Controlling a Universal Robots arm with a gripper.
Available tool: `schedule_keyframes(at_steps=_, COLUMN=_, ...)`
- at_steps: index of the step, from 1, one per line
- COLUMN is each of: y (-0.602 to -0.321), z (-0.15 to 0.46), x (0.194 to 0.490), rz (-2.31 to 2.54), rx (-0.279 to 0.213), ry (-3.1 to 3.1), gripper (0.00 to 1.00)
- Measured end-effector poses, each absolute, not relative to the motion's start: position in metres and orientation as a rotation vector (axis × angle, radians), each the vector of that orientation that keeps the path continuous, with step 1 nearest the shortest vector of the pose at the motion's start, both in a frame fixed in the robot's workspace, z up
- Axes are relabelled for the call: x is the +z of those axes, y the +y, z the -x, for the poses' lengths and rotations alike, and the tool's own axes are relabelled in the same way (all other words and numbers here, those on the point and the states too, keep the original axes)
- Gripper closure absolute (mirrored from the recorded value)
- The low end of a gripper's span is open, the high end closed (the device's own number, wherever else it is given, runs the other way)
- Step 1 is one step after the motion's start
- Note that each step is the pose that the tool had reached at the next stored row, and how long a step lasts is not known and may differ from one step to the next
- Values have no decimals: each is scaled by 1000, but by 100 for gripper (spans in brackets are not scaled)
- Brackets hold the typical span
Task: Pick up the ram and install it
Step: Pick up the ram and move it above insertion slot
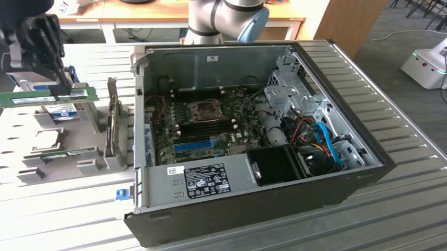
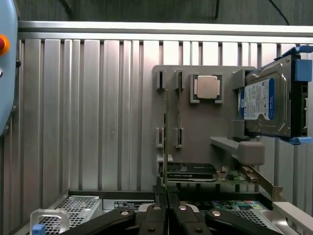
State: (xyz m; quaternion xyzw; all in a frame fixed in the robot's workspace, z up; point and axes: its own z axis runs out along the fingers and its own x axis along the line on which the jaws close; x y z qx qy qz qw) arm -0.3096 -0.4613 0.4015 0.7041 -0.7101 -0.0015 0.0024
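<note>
My gripper [image 1: 69, 92] is clamped narrow on the ram [image 1: 35, 98]; in the wrist view the two black fingers [image 2: 155, 211] meet on the board's thin edge with no gap between them. From the exterior view I see the ram held level, long side across, its white sticker facing the camera and one end running off the exterior view's left. It hangs above the grey holder [image 1: 84, 166] and looks clear of its posts. The wrist view shows the ram [image 2: 166, 142] edge-on as a thin green line over the grey holder [image 2: 205, 132].

Just under the ram in the exterior view sits the hard drive [image 1: 59, 110] with its blue label. In the wrist view the hard drive [image 2: 266, 98] stands on edge at one side of the holder. Beside it a square processor chip [image 2: 208, 87] rests in its pocket. A second green stick [image 1: 66, 153] lies low in the holder, nearer the camera in the exterior view. An expansion card [image 1: 112, 125] stands upright between the holder and the computer case [image 1: 349, 188].

The case lies open on the slatted metal table [image 1: 405, 219], to the exterior view's right of the holder. Inside I see the motherboard [image 1: 237, 112] and its dark memory slots [image 1: 202, 128], well apart from the ram.
</note>
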Motion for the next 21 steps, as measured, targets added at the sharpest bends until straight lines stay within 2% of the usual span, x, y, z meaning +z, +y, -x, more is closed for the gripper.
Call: schedule_keyframes(at_steps=21, y=-461, z=263, x=402, rz=-2208, rx=-5, ry=-2227, gripper=88)
